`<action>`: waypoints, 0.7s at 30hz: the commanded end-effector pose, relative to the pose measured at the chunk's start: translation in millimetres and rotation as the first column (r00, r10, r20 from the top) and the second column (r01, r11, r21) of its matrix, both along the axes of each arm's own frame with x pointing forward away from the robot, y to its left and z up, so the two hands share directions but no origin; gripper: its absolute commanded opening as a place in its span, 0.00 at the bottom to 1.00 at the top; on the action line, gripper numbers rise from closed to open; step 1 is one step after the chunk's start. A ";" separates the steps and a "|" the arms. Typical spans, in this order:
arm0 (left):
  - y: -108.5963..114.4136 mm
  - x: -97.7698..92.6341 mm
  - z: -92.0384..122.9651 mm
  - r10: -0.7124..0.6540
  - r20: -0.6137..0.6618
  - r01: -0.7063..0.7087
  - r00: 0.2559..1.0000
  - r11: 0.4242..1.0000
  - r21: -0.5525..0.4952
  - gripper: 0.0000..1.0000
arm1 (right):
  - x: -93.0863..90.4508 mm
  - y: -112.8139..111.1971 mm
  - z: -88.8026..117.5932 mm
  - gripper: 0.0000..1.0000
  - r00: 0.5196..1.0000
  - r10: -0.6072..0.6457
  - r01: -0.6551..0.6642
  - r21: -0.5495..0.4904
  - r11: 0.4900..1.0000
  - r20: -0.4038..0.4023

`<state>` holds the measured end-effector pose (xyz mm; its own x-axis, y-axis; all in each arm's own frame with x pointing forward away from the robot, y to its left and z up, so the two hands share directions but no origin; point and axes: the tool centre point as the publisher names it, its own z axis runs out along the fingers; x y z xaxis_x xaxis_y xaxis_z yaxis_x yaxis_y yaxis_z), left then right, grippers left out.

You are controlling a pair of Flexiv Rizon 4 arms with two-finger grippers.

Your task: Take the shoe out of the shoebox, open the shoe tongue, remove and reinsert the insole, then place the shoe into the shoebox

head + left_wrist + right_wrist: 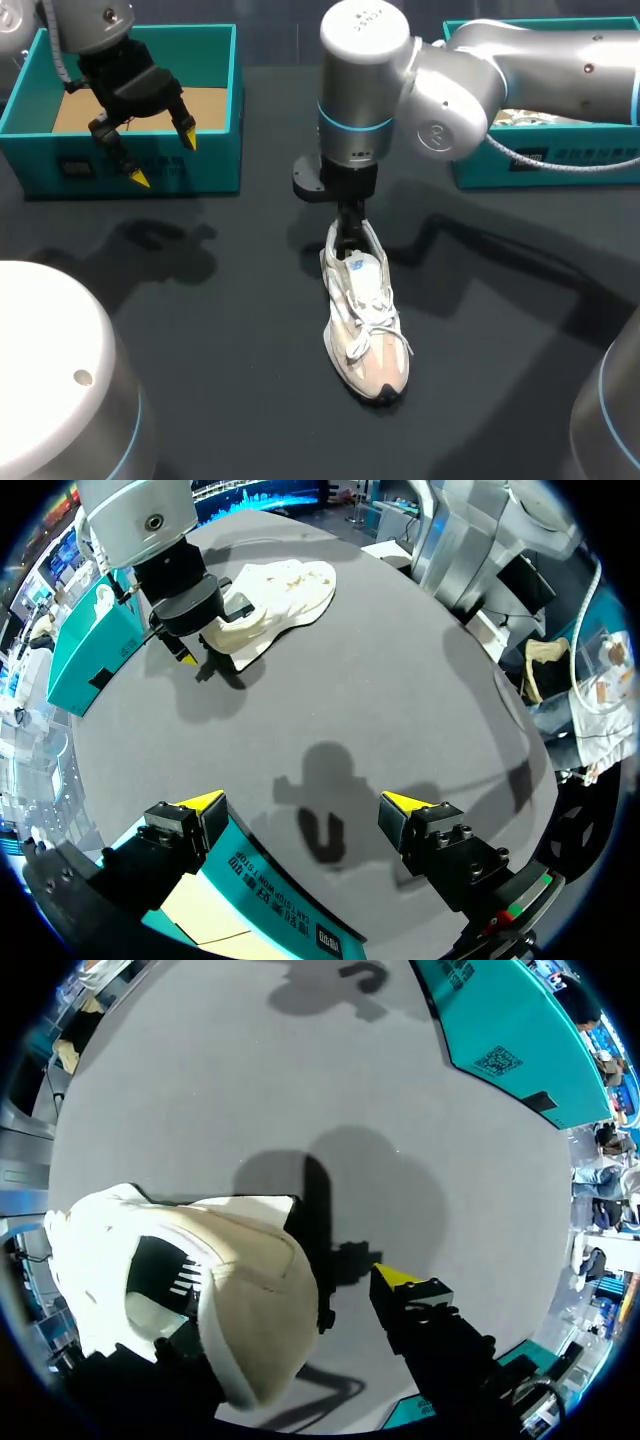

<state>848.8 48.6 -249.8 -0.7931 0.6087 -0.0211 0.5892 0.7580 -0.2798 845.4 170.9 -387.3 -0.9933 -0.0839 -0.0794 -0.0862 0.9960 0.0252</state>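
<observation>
Plainly, the cream-and-white mesh sneaker with loose white laces [365,310] is sitting upright on its sole at the frame's centre, on the dark grey table [200,300]. Its long axis is running nearly vertically, toe aiming at the lower edge. It is looking light and soft-sided (the collar will likely crumple), so the stiffer heel is seeming the best hold. The right gripper [349,232] is hanging open at that heel, its one visible tip clear of it. Upper left, the left gripper [164,159] is gaping, empty, over the teal cardboard shoebox [218,160].
</observation>
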 end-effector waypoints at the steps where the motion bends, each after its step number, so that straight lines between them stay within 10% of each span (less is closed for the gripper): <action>1: 0.8 -1.0 0.0 -0.001 0.003 0.001 1.000 1.000 0.002 1.00 | -0.6 2.0 -1.7 0.47 1.000 -0.002 0.002 0.000 1.000 0.000; 8: 0.8 -1.0 0.0 -0.001 0.003 0.001 1.000 1.000 0.002 1.00 | -2.6 2.6 -2.8 0.44 1.000 -0.007 0.007 0.002 1.000 -0.001; 12: 0.8 -1.0 0.0 -0.001 0.003 0.001 1.000 1.000 0.002 1.00 | -4.1 2.8 -2.6 0.32 1.000 -0.011 0.011 0.002 1.000 0.001; 16: 0.8 -1.0 0.0 -0.001 0.003 0.001 1.000 1.000 0.002 1.00 | -6.0 2.7 -2.4 0.00 1.000 -0.015 0.015 0.001 1.000 0.004; 21: 0.8 -1.0 0.0 -0.001 0.003 0.001 1.000 1.000 0.002 1.00 | -9.8 2.2 1.0 0.00 1.000 -0.015 0.015 -0.005 1.000 0.010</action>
